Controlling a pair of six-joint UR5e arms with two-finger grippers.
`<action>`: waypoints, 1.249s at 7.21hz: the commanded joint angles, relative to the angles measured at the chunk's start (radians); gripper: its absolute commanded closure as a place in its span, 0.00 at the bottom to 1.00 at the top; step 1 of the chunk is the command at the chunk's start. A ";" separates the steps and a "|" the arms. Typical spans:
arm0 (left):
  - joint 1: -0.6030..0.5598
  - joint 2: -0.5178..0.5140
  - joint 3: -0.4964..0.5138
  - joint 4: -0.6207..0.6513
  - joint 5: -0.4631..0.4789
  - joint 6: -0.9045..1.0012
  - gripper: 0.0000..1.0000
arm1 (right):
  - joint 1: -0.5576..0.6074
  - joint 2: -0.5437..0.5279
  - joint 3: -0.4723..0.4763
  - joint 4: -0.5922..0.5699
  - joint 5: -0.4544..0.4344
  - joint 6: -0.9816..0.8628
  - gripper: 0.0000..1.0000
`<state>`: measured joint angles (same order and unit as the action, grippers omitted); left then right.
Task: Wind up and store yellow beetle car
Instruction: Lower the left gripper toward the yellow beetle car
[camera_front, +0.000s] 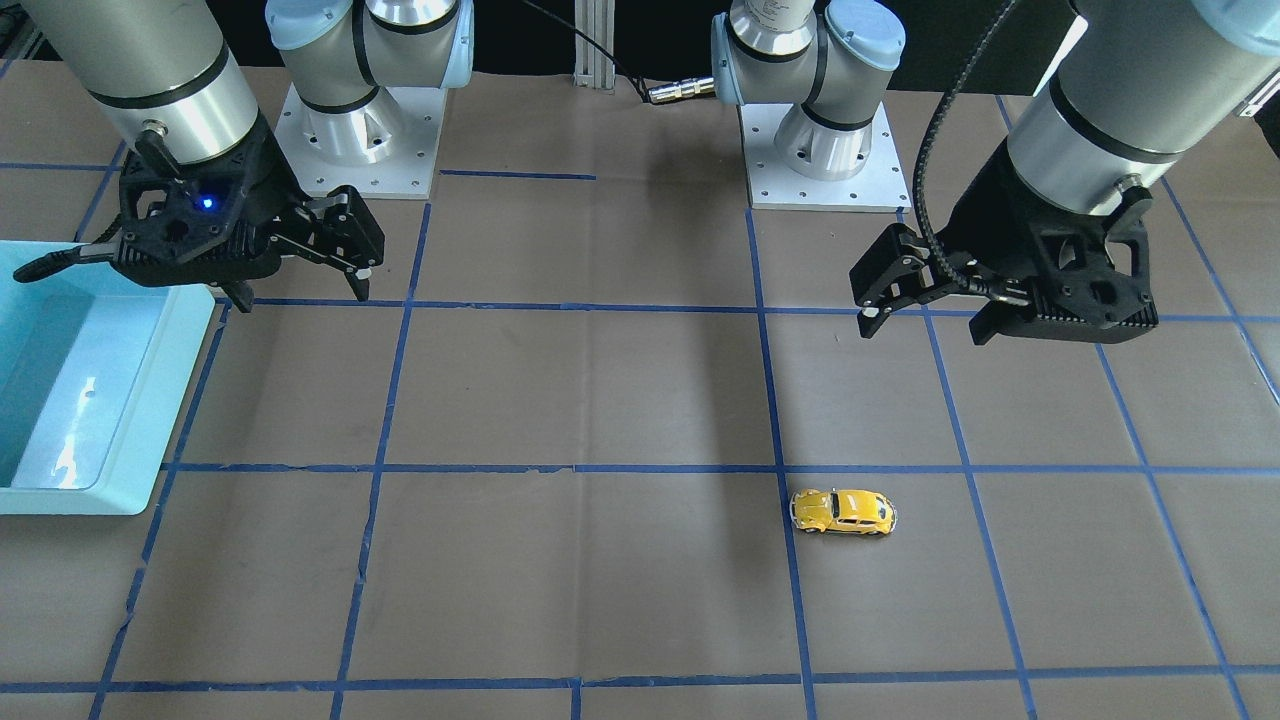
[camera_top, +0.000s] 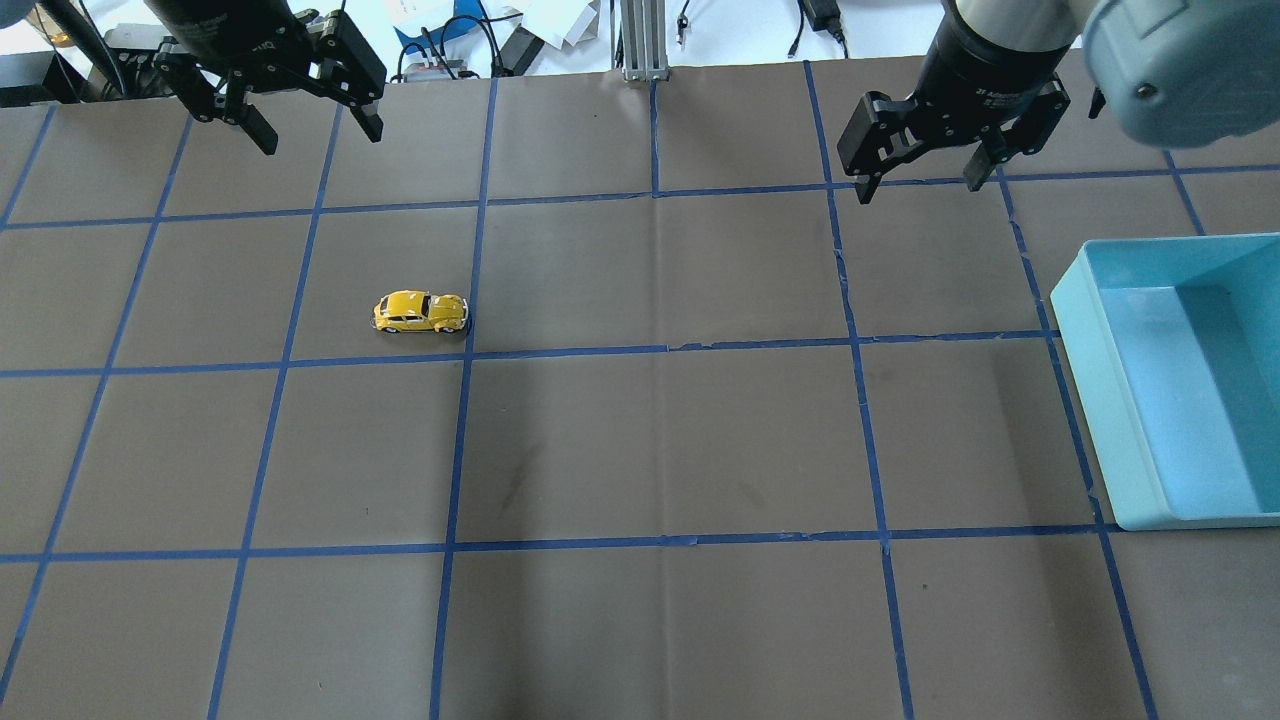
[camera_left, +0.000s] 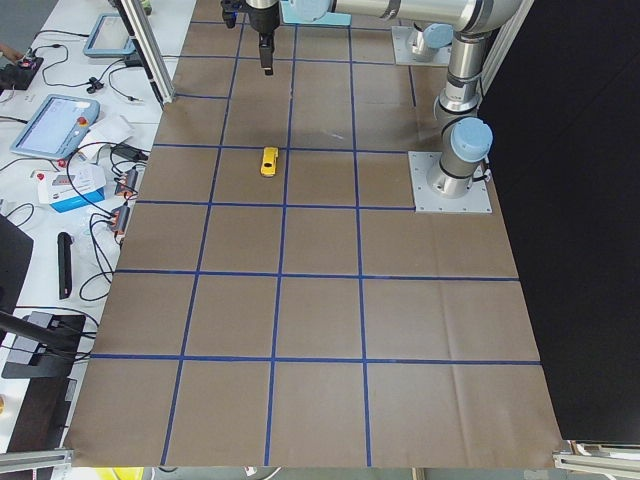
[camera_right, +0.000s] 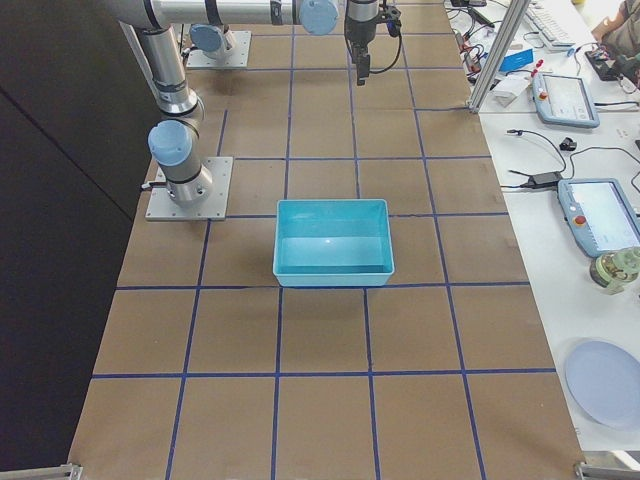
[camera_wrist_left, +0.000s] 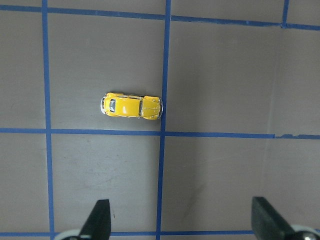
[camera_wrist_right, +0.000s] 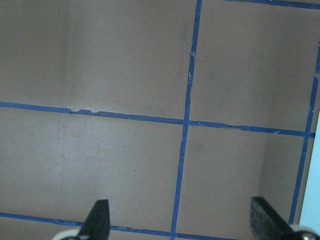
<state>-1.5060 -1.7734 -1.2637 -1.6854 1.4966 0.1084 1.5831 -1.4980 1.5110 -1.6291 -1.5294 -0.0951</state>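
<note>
So the yellow beetle car (camera_top: 421, 312) is sitting on its wheels well away from the light blue bin (camera_top: 1090, 400), one end right at a blue tape line (camera_top: 462, 400). Both grippers hang spread wide with nothing in them: the right gripper (camera_top: 921, 178) near the bin, the left gripper (camera_top: 320, 130) well apart from it.

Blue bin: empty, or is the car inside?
Empty: the blue bin shows only bare floor; the yellow beetle car sits outside it.
</note>
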 joint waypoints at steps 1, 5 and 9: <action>0.007 0.012 -0.035 0.004 0.001 0.339 0.00 | 0.000 -0.001 0.000 0.000 0.000 0.000 0.00; 0.010 -0.001 -0.247 0.167 0.004 0.894 0.00 | 0.000 -0.001 0.000 0.000 0.000 0.000 0.00; 0.045 -0.058 -0.567 0.636 0.028 1.423 0.00 | 0.000 0.001 0.002 0.002 0.002 0.000 0.00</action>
<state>-1.4729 -1.7974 -1.7455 -1.1981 1.5188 1.2951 1.5831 -1.4973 1.5124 -1.6276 -1.5280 -0.0951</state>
